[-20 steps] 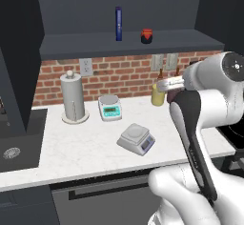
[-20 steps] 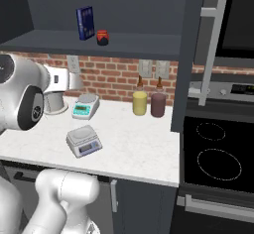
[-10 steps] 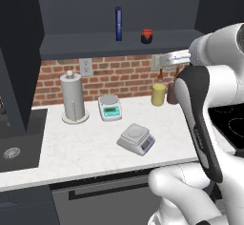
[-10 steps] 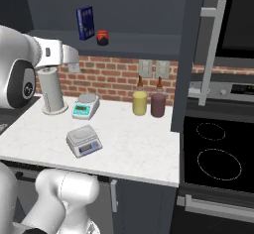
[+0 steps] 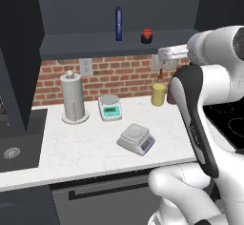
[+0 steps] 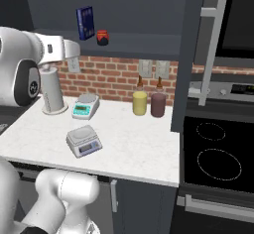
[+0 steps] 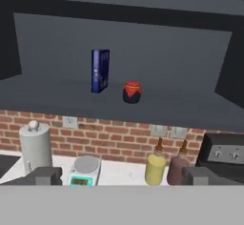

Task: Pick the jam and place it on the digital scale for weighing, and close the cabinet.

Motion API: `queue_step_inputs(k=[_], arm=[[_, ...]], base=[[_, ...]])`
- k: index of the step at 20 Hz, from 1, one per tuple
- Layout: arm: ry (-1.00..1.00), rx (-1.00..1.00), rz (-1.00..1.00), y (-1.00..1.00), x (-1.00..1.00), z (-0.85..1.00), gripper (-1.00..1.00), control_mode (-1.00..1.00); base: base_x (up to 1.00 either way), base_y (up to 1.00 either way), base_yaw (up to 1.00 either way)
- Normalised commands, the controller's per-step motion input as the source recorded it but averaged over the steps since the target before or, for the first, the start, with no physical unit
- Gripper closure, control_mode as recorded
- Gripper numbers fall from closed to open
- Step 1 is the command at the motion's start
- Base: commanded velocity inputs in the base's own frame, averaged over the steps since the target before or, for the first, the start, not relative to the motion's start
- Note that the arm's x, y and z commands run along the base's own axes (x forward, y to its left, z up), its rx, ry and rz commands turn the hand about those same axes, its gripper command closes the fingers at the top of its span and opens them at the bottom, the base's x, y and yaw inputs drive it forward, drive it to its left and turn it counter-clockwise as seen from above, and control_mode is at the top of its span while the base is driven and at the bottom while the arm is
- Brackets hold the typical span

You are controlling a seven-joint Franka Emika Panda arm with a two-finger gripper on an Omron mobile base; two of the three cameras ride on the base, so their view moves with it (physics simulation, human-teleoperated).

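The jam, a squat dark jar with a red lid, stands on the shelf of the open cabinet. Its right door hangs open with a long silver handle. The silver-grey digital scale sits on the white counter near the front. My gripper is open and holds nothing. It hovers just below shelf height, out in front of the cabinet and short of the jam. The hand view looks straight at the jar, with both fingertips far apart.
A tall blue box stands left of the jam. On the counter are a paper towel roll, a white scale with a teal front, and yellow and maroon bottles. A sink lies left, a stove right.
The arm has lifted the hand from above the counter to just under the cabinet shelf. The gripper has stayed open, and the jam and the scale have not moved.
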Motion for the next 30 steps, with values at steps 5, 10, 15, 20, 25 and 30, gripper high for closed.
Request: queue_step_inputs(k=[5, 10, 15, 20, 25, 30], arm=[[-0.1, 0.02, 0.0, 0.0, 0.4, 0.01, -1.0, -1.0], [0.03, 0.0, 0.0, 0.0, 0.2, 0.08, -1.0, -1.0], [0.12, 0.0, 0.0, 0.0, 0.4, 0.04, -1.0, -1.0], [0.09, 0.0, 0.0, 0.0, 0.47, 0.0, -1.0, -1.0], [0.13, 0.0, 0.0, 0.0, 0.46, 0.0, -1.0, -1.0], [0.12, 0.0, 0.0, -0.03, 0.44, 0.0, -1.0, -1.0]], base=[[0.0, 0.0, 0.0], [0.0, 0.0, 0.0], [0.0, 0.0, 0.0], [0.0, 0.0, 0.0], [0.0, 0.0, 0.0], [0.0, 0.0, 0.0]])
